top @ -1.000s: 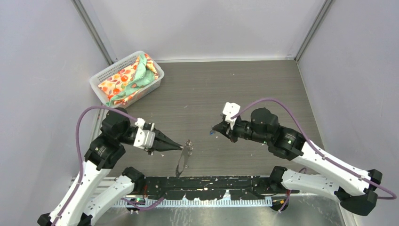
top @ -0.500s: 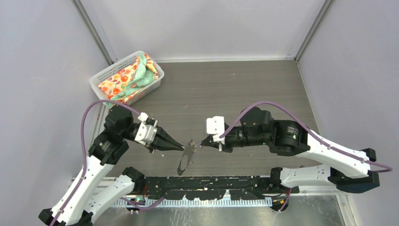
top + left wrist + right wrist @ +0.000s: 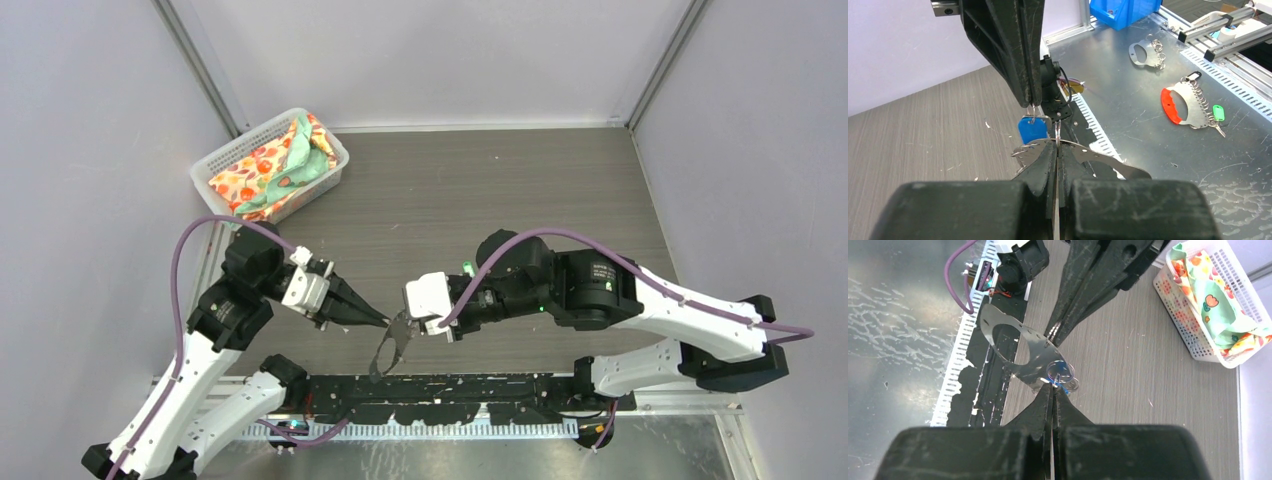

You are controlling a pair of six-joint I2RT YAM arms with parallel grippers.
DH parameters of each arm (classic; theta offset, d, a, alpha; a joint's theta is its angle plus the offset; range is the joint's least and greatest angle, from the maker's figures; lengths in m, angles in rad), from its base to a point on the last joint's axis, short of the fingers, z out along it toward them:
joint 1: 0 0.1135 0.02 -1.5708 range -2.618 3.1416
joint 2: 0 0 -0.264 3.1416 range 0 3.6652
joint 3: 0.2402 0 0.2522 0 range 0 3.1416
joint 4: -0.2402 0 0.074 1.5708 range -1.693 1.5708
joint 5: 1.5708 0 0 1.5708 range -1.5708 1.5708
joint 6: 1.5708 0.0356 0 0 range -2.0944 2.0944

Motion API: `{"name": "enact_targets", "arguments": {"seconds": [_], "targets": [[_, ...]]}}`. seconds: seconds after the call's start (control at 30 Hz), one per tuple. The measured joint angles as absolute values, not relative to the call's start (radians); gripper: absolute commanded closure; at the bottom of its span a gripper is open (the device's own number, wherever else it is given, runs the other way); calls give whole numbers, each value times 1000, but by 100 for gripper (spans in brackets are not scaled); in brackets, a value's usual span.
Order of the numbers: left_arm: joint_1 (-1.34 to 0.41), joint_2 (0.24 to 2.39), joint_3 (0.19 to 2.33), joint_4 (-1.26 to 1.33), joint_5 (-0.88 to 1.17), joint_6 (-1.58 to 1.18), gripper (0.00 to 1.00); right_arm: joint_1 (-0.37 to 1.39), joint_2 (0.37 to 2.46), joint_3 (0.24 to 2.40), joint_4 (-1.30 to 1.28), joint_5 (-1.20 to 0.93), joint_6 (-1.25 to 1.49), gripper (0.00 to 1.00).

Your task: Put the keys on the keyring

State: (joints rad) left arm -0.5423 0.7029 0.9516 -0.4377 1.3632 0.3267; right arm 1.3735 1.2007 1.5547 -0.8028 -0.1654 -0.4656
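Note:
The keyring (image 3: 385,350) is a flat silver metal loop with small holes along its edge, held in the air over the table's near edge. My left gripper (image 3: 383,321) is shut on its rim, as the left wrist view (image 3: 1056,150) shows with the loop (image 3: 1108,161) spreading to both sides. My right gripper (image 3: 402,320) is shut on the small ring of the blue-tagged key (image 3: 1031,131), and holds it right against the keyring's top edge. The right wrist view shows that gripper (image 3: 1053,387), a bit of blue (image 3: 1063,386) and the keyring (image 3: 990,320). A green tag (image 3: 1218,111) lies on the metal bench.
A white mesh basket (image 3: 245,142) with patterned cloths (image 3: 275,170) stands at the back left. The black base rail (image 3: 450,395) runs along the near edge. On the metal bench, other key plates lie, one red-edged (image 3: 1170,102), one plain (image 3: 1143,52). Walls enclose the table.
My right arm has swung left and up, and has brought the blue key from mid-table to the keyring. My left gripper has stayed almost in place with the keyring.

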Motion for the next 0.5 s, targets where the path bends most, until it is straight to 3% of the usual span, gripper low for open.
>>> {"name": "enact_targets", "arguments": {"seconds": [0.5], "targets": [[-542,733,953,-443,1393,320,100,1425,1272,1647,-875,-140,-555,99]]}}
